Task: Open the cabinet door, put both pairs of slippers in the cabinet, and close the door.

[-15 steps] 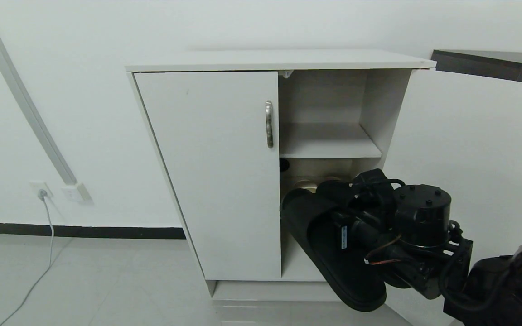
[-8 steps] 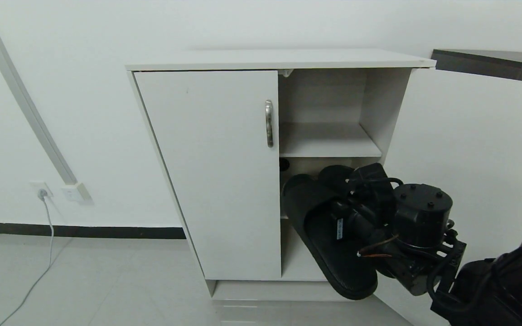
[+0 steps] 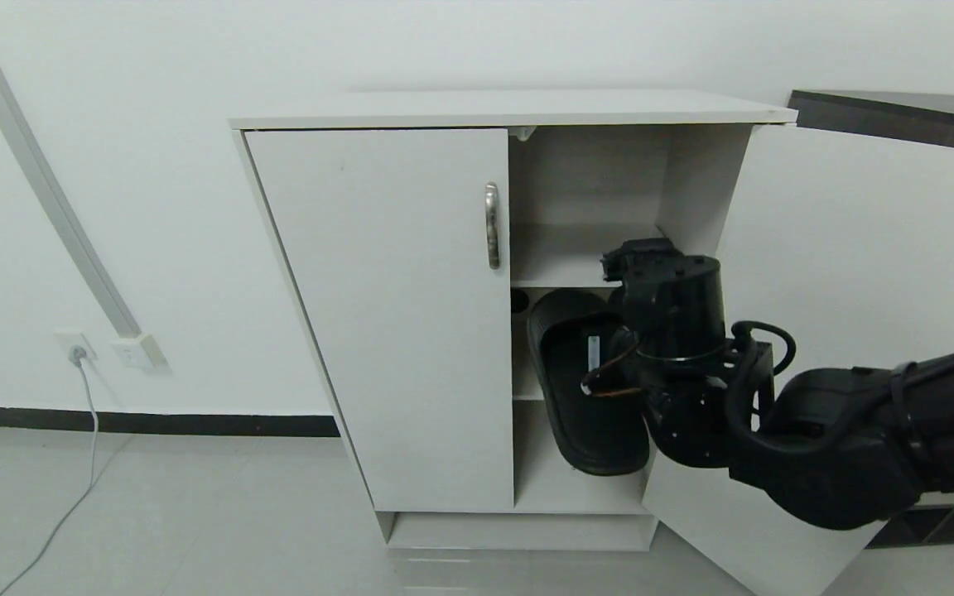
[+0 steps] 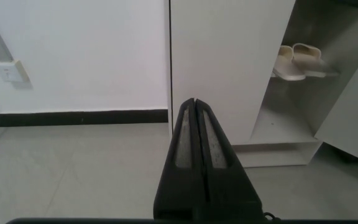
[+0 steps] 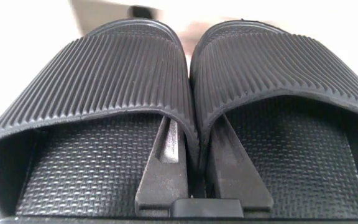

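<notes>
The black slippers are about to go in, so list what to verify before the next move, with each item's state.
1. Right white cabinet door open wide: ok.
2. Right gripper clamped on black ribbed rubber slippers: ok.
3. Slippers' clearance under the upper white shelf: cannot tell.
4. Free room beside the beige slippers already shelved: cannot tell.
5. Left gripper shut and empty: ok.

Ribbed, matt rubbery slippers (image 5: 104, 74)
</notes>
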Available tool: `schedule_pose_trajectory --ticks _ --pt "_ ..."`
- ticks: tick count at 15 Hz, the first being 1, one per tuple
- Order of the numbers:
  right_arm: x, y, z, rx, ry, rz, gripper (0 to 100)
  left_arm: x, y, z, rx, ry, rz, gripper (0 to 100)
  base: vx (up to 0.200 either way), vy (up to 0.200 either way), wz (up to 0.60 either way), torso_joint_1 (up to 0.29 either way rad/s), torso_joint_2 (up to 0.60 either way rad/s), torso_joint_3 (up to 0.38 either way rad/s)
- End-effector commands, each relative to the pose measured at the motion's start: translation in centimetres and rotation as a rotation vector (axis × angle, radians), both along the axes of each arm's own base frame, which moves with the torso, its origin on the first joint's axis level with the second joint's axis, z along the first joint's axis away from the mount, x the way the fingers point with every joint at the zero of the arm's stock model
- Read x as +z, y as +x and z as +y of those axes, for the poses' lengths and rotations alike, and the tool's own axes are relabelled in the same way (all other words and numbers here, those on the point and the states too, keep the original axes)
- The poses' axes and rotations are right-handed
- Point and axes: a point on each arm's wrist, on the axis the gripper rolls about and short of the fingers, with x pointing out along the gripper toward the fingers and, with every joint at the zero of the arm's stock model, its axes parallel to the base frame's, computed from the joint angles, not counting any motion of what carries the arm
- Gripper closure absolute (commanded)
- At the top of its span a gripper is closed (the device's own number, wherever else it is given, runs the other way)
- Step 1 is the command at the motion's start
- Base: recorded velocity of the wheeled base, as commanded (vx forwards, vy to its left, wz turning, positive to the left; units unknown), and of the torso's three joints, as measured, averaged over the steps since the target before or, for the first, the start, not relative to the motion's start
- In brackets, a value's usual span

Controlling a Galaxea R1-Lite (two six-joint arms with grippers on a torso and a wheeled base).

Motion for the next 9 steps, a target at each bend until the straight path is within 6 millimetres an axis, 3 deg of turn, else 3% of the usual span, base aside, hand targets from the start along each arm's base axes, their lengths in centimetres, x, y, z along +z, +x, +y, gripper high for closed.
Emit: schedule_pose_trajectory --ticks 1,9 --pt "3.03 0.26 0.23 -0.039 0.056 -0.051 100 0.00 0.01 0.00 0.000 0.000 0.001 100 0.000 0.000 0.00 0.000 0.00 0.000" --pt "2.59 -0.01 -0.23 -0.044 0.046 -0.040 100 0.00 0.01 0.00 0.000 0.000 0.001 100 0.000 0.000 0.00 0.000 0.00 0.000"
